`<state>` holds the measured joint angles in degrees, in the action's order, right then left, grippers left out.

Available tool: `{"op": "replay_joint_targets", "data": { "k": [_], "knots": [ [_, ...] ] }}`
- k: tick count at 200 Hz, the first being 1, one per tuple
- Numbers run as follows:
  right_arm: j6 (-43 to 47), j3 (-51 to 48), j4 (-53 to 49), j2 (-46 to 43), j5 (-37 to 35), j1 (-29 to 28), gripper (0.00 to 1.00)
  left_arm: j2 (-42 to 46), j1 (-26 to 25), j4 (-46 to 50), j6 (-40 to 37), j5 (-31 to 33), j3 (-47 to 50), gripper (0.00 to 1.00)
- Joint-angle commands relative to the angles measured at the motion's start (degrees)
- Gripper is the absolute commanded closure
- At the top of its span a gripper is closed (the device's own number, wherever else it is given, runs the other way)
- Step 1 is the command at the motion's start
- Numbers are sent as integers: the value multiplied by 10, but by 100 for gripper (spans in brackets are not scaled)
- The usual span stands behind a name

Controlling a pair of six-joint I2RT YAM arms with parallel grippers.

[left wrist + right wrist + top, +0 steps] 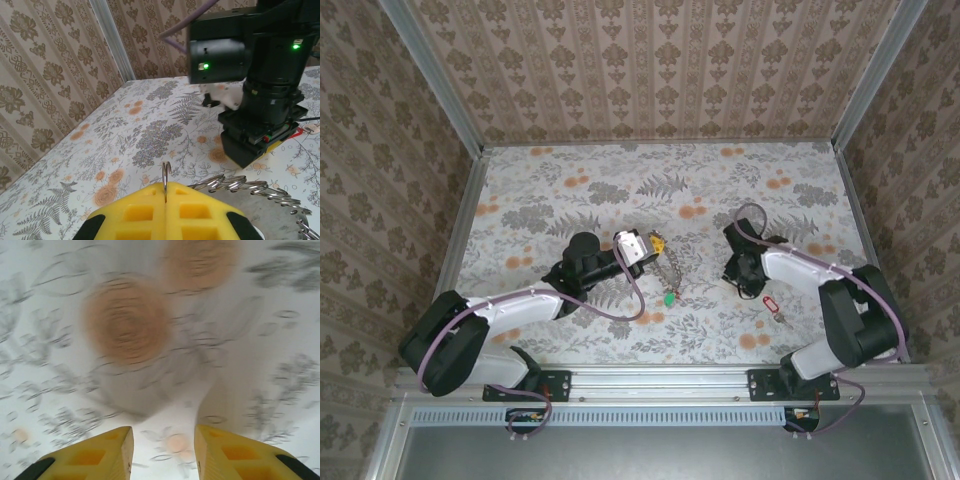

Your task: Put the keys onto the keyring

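Note:
My left gripper [655, 243] [165, 192] is shut on a thin wire loop of the keyring [166, 173]. From there the silvery chain-textured keyring [667, 272] [240, 184] trails over the table toward me. A key with a green tag [668, 298] lies at the chain's near end. A key with a red tag [770, 303] lies on the table to the right, just near of my right gripper [738, 275]. That gripper [163, 450] points down, close over the cloth, open, with only bare cloth between its fingers. The right wrist view is blurred.
The table [570, 190] carries a floral cloth and is walled in by patterned panels with aluminium posts [112, 42]. My right arm's black wrist [265, 120] stands close in front of the left gripper. A rail [650, 378] runs along the near edge.

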<state>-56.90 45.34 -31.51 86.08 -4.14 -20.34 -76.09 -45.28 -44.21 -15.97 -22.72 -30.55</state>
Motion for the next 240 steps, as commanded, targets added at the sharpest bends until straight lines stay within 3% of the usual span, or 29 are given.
{"op": "replay_joint_targets", "data": {
  "k": [1,23,44,81,153,240],
  "knots": [
    [44,39,-59,-8,-22,-5,61,15,4,-23,14,-7,-11,100],
    [20,14,-106,-70,-118,8,58,16,4,-19,14,-10,-13,100],
    [-23,-36,-137,-143,-155,46,55,17,4,-18,15,-14,-14,100],
    [-31,-103,-122,-203,-112,109,55,14,4,-18,16,-19,-17,100],
    [0,-100,-74,-165,-36,109,55,15,1,-18,18,-18,-16,100],
    [3,-100,-56,-133,-11,105,56,14,2,-18,17,-18,-16,100]
  ]
}}
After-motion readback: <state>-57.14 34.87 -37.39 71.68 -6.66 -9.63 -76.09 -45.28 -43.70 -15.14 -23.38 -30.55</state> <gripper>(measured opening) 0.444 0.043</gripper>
